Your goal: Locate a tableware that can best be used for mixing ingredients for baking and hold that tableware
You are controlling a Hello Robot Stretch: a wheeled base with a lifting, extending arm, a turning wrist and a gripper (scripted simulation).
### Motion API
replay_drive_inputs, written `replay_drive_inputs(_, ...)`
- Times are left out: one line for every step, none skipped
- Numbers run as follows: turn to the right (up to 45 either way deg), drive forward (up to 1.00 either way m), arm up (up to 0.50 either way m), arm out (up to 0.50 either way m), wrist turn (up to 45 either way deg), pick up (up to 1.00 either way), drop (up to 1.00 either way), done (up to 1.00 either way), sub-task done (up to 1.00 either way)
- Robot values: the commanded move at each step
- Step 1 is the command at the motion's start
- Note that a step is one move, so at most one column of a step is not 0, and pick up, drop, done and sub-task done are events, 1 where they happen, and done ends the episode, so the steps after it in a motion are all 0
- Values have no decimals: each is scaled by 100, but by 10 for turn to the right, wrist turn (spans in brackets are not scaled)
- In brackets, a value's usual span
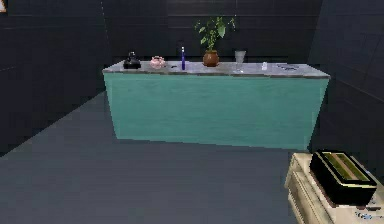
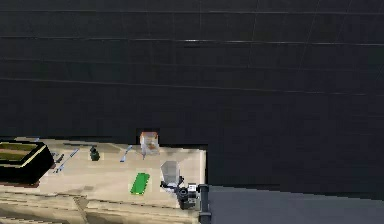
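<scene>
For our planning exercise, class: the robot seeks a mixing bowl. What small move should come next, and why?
Probably drive forward toward the teal counter: a small pinkish bowl stands on its top, far ahead.

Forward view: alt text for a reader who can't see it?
A teal counter in a dark room holds a dark pot, a pink bowl, a blue bottle and a potted plant. A dark box sits bottom right.
</scene>
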Motion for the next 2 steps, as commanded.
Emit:
replay_drive_inputs(0, 0, 0, 0, 0, 100, 0, 0, 0)
replay_drive_inputs(0, 0, 10, 0, 0, 0, 0, 0, 0)
